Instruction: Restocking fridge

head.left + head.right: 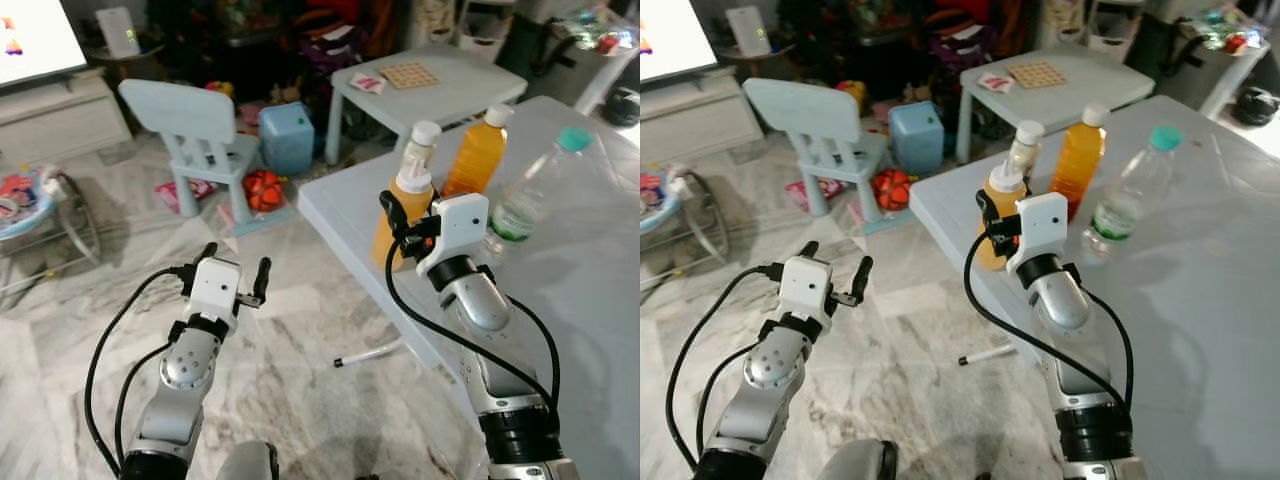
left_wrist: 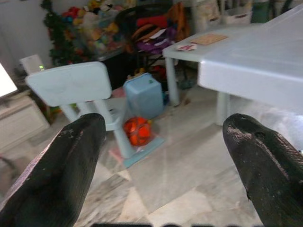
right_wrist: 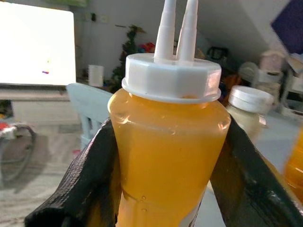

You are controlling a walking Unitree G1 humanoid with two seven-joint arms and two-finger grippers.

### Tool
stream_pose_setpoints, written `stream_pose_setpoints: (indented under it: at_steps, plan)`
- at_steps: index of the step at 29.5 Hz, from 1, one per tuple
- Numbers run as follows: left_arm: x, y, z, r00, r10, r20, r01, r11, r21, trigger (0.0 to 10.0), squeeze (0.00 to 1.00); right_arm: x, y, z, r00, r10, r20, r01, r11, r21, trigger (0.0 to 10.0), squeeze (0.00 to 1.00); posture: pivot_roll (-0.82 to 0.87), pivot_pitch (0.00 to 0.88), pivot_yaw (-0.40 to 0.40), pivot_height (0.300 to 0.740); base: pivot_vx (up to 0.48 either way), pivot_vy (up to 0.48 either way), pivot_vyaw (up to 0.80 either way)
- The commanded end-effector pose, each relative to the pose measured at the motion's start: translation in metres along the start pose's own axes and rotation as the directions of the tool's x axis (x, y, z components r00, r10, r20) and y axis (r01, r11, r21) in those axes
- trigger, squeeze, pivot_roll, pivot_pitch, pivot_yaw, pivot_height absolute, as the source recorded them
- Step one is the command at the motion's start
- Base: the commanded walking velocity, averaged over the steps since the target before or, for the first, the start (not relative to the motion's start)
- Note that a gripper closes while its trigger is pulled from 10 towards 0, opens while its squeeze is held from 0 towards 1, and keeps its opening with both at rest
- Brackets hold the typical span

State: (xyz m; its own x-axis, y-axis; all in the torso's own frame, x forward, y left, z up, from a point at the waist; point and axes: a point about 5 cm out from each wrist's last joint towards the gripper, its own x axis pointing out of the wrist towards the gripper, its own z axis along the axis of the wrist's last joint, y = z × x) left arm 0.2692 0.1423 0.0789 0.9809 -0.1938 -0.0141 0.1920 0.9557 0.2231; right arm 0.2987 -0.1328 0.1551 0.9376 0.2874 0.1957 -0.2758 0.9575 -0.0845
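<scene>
Gripping now: my right gripper [image 3: 165, 175] has the orange sauce bottle [image 3: 168, 156] between its two black fingers [image 3: 87, 184], one pressed on each side of the body, closed onto it.
Bottle spot: near the front corner of the white table [image 1: 590, 280], upright, white twin-nozzle cap [image 3: 171, 75] above my fingers.
Relative to claw: bottle sits fully inside the grip, fingers at mid-body, cap clear of them.
Lifted or resting: can't tell from these views.
Neighbours: pale bottle with white cap [image 1: 422, 140] just behind it; orange juice bottle [image 1: 478, 150] beside that; clear water bottle with teal cap [image 1: 530, 195] further to my right. All upright on the table.
Left gripper [image 1: 235, 272]: out over the marble floor [image 1: 300, 370], well apart from the table, fingers spread wide, holding nothing.
Background: light blue child chair [image 1: 195, 125], blue box [image 1: 287, 135], orange ball [image 1: 262, 188], second small table [image 1: 440, 85].
</scene>
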Motion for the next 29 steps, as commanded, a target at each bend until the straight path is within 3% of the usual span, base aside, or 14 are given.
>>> stream_pose_setpoints:
  at_steps: [1, 10, 14, 21, 26, 29]
  plan:
    - [0.001, 0.000, -0.001, 1.000, -0.009, 0.001, 0.009, 1.000, 0.011, 10.0, 0.00, 0.001, -0.002, 0.001, 1.000, -0.009, 0.008, 0.009, 1.000, -0.006, 10.0, 0.00, 0.05, 0.000, 0.007, 0.740, 0.000, 0.000, 0.80]
    - [-0.003, 0.001, -0.007, 1.000, -0.014, -0.011, 0.014, 0.999, 0.031, 10.0, 0.00, -0.003, 0.005, -0.004, 1.000, 0.012, 0.008, -0.012, 1.000, -0.008, 10.0, 0.00, 0.04, 0.000, 0.017, 0.740, 0.000, 0.000, 0.80]
    - [-0.002, -0.002, -0.007, 1.000, -0.013, -0.015, 0.013, 1.000, 0.011, 10.0, 0.00, -0.002, 0.010, -0.005, 0.999, 0.043, 0.010, -0.043, 0.998, -0.049, 10.0, 0.00, 0.04, 0.000, 0.014, 0.740, 0.000, 0.000, 0.80]
    - [-0.002, 0.000, -0.007, 1.000, -0.006, -0.010, 0.006, 1.000, 0.027, 10.0, 0.00, -0.001, 0.008, -0.005, 0.999, 0.039, 0.014, -0.039, 0.998, -0.049, 10.0, 0.00, 0.04, 0.000, 0.016, 0.740, 0.114, 0.112, 0.80]
    - [-0.015, 0.015, -0.016, 0.998, 0.051, -0.047, -0.048, 0.997, 0.057, 10.0, 0.00, -0.012, -0.003, -0.011, 1.000, -0.005, -0.010, 0.004, 0.998, -0.070, 10.0, 0.00, 0.04, 0.000, 0.023, 0.740, 0.000, 0.000, 0.80]
    - [-0.029, 0.027, -0.024, 0.992, 0.096, -0.083, -0.091, 0.993, 0.071, 10.0, 0.00, -0.024, -0.016, -0.017, 0.996, -0.086, -0.039, 0.082, 0.993, -0.091, 10.0, 0.00, 0.04, 0.000, 0.023, 0.740, 0.000, 0.000, 0.80]
